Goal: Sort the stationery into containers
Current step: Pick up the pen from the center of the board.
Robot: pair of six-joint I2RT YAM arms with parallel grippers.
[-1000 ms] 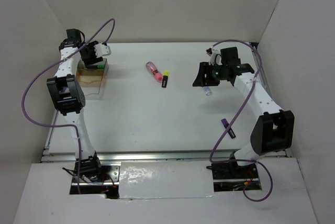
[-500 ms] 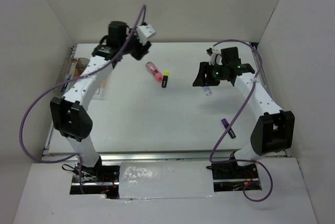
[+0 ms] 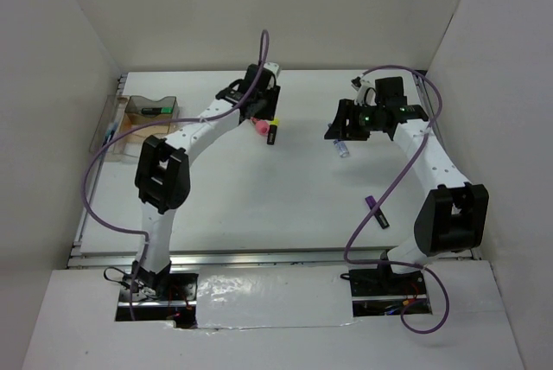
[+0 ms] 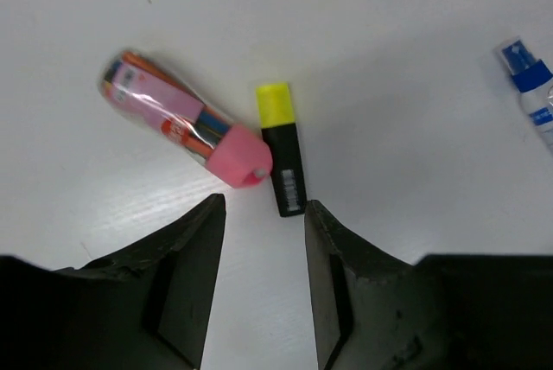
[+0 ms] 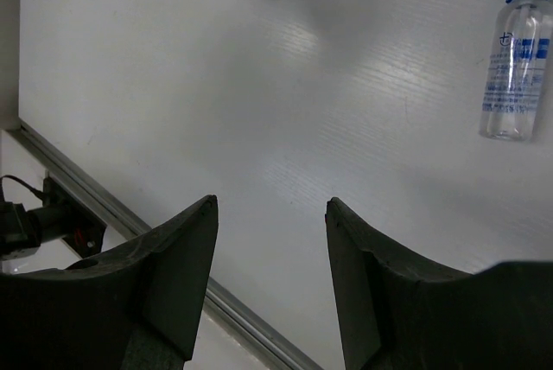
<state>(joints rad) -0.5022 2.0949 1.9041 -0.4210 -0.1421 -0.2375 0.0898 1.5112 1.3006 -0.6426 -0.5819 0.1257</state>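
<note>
1 second ago our left hand (image 4: 263,206) sat over the clear box (image 3: 145,128) at the far left of the surface (image 3: 259,197). It has since swung across to the middle. It now hovers above the pink tube (image 4: 186,119) and the yellow-ended highlighter (image 4: 283,158). Its 2 fingers are spread apart with nothing between them. The tube's pink cap and the highlighter's black barrel lie just beyond the fingertips, side by side and almost touching.

With the arm gone from the box, we can see a green-ended highlighter (image 3: 157,111) lying inside it, against the far wall.

Our right hand (image 5: 272,206) has barely shifted over the same second. It hangs above the right half of the surface with its fingers spread wide and empty. The blue-capped bottle (image 5: 516,50) lies flat on the surface where it was before, off to the side of that hand rather than between its fingers.

The purple-ended highlighter (image 3: 377,212) has not moved either. It rests alone on the near right of the surface, well apart from both hands.
</note>
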